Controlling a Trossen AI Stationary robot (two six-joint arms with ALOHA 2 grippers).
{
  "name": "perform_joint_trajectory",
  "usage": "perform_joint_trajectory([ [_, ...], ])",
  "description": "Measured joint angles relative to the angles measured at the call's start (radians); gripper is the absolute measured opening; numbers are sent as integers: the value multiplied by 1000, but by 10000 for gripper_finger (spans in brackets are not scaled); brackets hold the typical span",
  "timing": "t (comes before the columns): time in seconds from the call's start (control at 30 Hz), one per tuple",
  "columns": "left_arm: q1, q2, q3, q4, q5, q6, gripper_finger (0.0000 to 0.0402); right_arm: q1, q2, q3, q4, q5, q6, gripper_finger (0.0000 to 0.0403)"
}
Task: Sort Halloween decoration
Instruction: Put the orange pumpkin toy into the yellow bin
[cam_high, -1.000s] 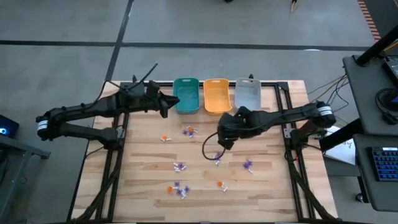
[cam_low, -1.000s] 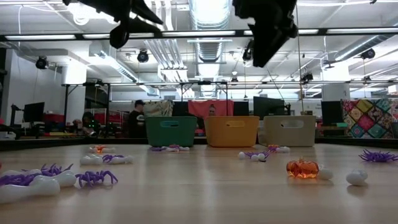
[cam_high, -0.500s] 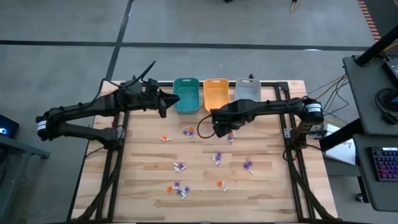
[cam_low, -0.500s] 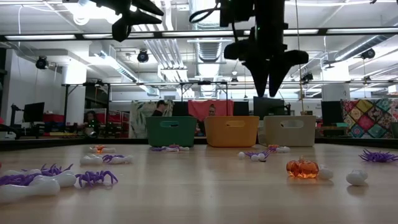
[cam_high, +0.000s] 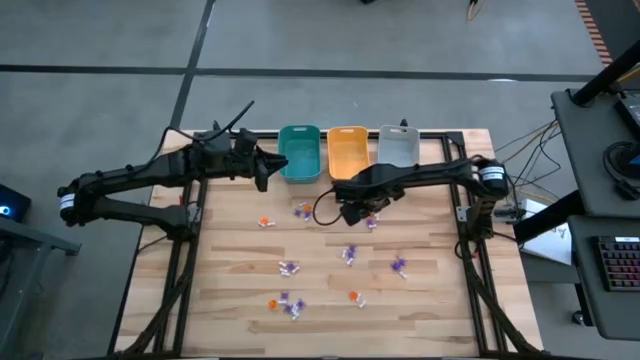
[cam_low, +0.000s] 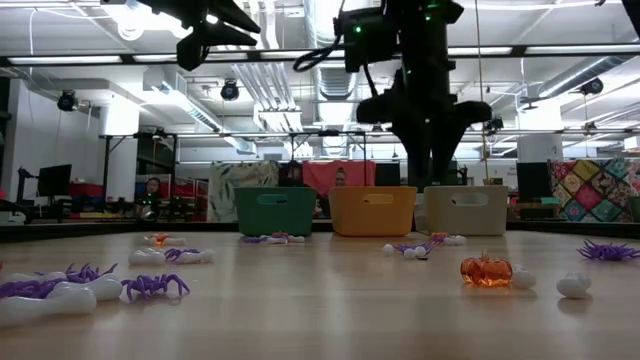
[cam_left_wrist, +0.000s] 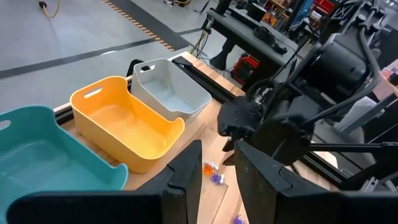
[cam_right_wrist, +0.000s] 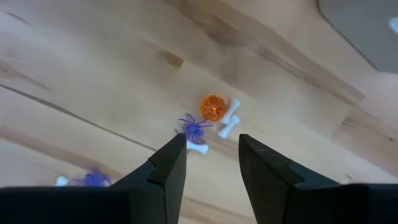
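My right gripper (cam_right_wrist: 208, 163) hangs with parted, empty fingers over a small trinket cluster.

Between its fingers in the right wrist view I see an orange pumpkin (cam_right_wrist: 213, 107), a purple spider (cam_right_wrist: 193, 129) and white bones (cam_right_wrist: 228, 119) just beside one another on the wooden table (cam_high: 430, 290). In the high view that gripper sits centre frame, below the orange bin (cam_high: 348, 153), with the teal bin (cam_high: 299, 153) and grey bin (cam_high: 398, 149) either side. More trinkets (cam_high: 288, 301) lie scattered lower down. My left gripper (cam_left_wrist: 216, 180) waits upper left beside the teal bin, fingers slightly apart, empty. I can read no labels or writing.
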Motion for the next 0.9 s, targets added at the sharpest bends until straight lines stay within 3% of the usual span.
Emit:
perform_joint_trajectory([
  [0.27,0,-1,0,-6,0,4,78,-6,25,-2,11,3,-21,38],
  [0.37,0,-1,0,-10,0,4,78,-19,28,-2,11,-34,-11,26],
  [0.5,0,-1,0,-10,0,4,78,-40,28,-5,11,-75,-1,49],
  [0.77,0,-1,0,-10,0,4,78,-60,28,-21,28,-83,14,151],
  [0.9,0,-1,0,-10,1,4,78,-57,23,-21,27,-69,11,168],
])
